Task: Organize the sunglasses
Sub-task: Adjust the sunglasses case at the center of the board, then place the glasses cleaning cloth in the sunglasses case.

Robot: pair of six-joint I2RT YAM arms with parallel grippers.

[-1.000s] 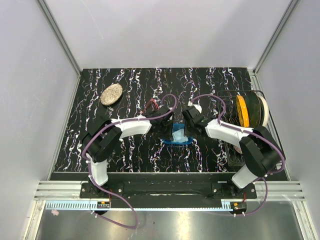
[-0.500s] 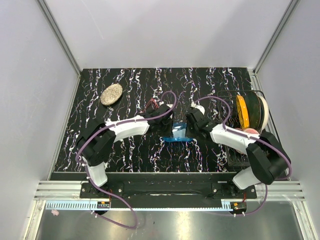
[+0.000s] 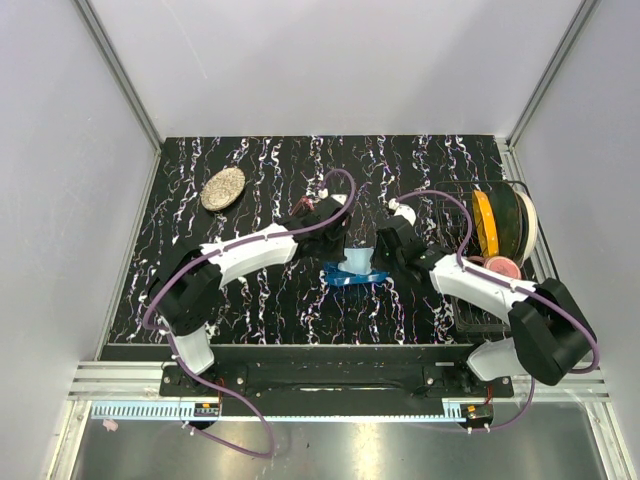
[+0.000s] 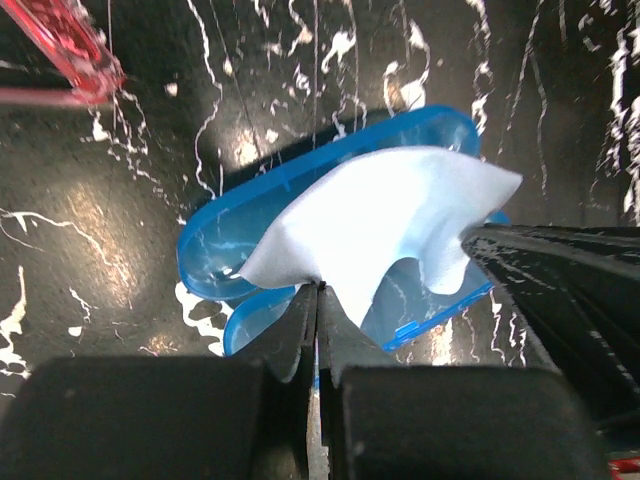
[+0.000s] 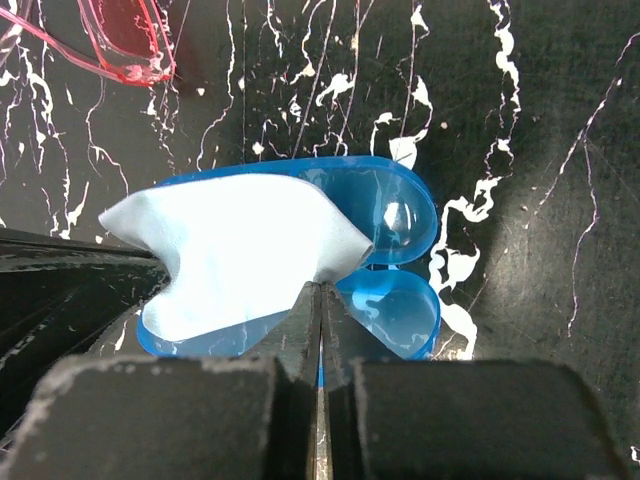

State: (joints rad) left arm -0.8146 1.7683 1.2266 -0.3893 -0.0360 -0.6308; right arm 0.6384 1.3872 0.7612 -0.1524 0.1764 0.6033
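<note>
Right now both grippers are meeting mid-frame in the top view, over the open blue case (image 4: 215,250) that is lying on the dark surface (image 3: 270,305). The left gripper (image 4: 318,292) is pinching an edge of the pale cloth (image 4: 390,210), its fingers pressed fully together on the fabric. The right gripper (image 5: 320,290) is gripping the cloth just as tightly from the opposite side. The cloth is sagging across the case's two halves. The sunglasses (image 5: 128,32) are lying on the surface apart from the case, at the upper left of each wrist view, with neither gripper touching them.
</note>
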